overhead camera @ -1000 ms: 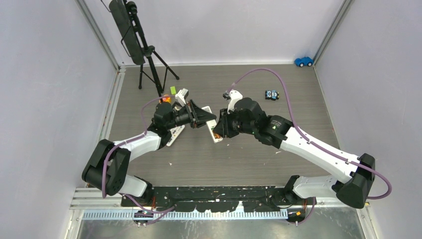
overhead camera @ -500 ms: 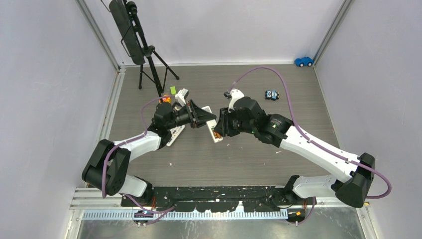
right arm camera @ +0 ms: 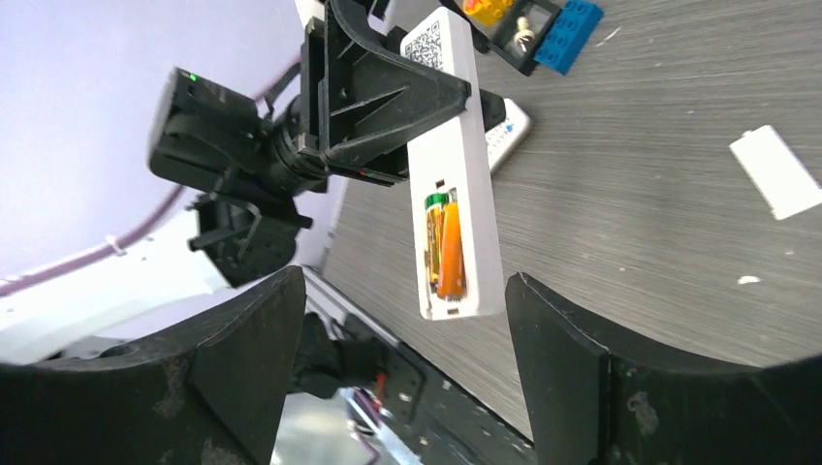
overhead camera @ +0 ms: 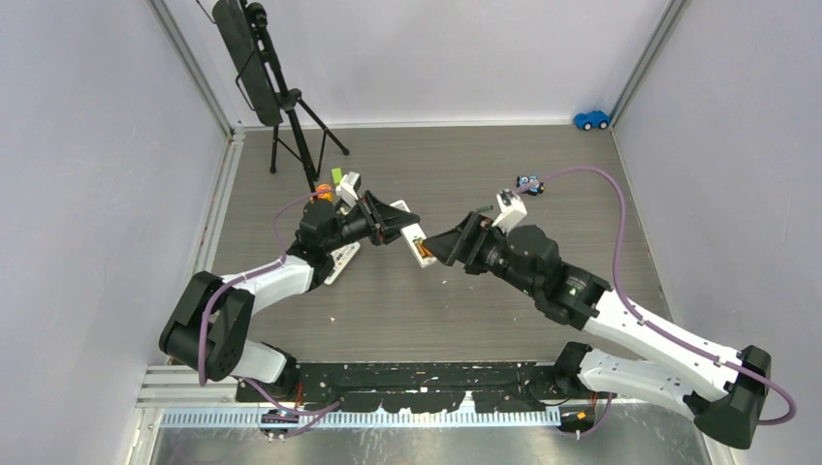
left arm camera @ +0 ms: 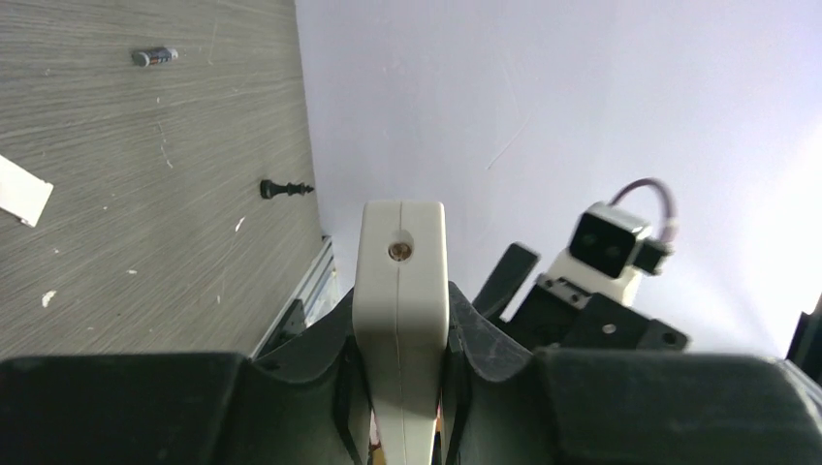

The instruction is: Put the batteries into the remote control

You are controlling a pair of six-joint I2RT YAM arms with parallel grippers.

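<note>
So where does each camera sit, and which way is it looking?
Top external: above and behind, looking down at the table; both arms show.
Left wrist: on the left gripper, looking along its fingers, shut on the remote, toward the wall.
Right wrist: on the open right gripper, looking past its fingers at the remote's batteries.
Shared: every view shows the remote.

even bright light, soft shadows

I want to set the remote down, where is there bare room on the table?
Mostly bare: the table nearside of the held remote, between both arms, and the far strip from tripod to toy car. Crowded: by the left end effector, around the green block.
</note>
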